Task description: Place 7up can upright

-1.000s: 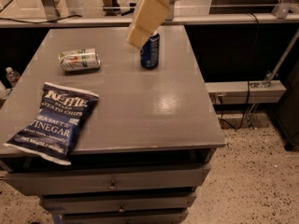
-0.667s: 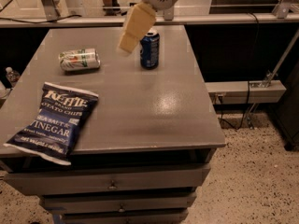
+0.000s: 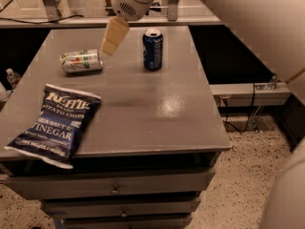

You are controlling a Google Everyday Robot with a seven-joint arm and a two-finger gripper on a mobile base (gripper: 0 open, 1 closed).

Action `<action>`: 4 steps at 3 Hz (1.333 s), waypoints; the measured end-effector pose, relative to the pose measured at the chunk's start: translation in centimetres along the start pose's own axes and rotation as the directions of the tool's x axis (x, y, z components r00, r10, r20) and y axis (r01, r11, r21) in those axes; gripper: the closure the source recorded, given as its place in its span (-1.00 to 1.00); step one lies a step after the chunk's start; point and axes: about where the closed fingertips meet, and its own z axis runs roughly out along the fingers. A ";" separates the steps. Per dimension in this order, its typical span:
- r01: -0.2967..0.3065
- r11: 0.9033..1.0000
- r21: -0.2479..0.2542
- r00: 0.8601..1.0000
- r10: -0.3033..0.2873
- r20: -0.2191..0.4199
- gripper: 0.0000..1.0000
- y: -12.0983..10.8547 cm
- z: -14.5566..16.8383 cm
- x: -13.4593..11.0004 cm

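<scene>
The 7up can lies on its side on the grey table, at the far left, its silver top pointing right. It is silvery-white with green lettering. My gripper hangs above the table just right of the can and a little above it, apart from it. It holds nothing that I can see. The arm comes in from the top right.
A dark blue Pepsi can stands upright at the far middle of the table. A blue Kettle chips bag lies at the front left. Drawers sit under the tabletop. A water bottle stands off the left edge.
My gripper has moved left, from in front of the Pepsi can toward the lying 7up can. The cans and the bag have not moved.
</scene>
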 end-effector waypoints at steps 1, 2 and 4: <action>0.006 0.999 -0.038 0.999 -0.008 -0.038 -1.00 -0.5 5.2 -1.7; 0.012 0.995 -0.095 0.998 -0.017 -0.053 -1.00 0.4 9.3 -3.6; 0.047 0.977 -0.207 0.997 -0.059 -0.050 -1.00 2.6 15.3 -6.9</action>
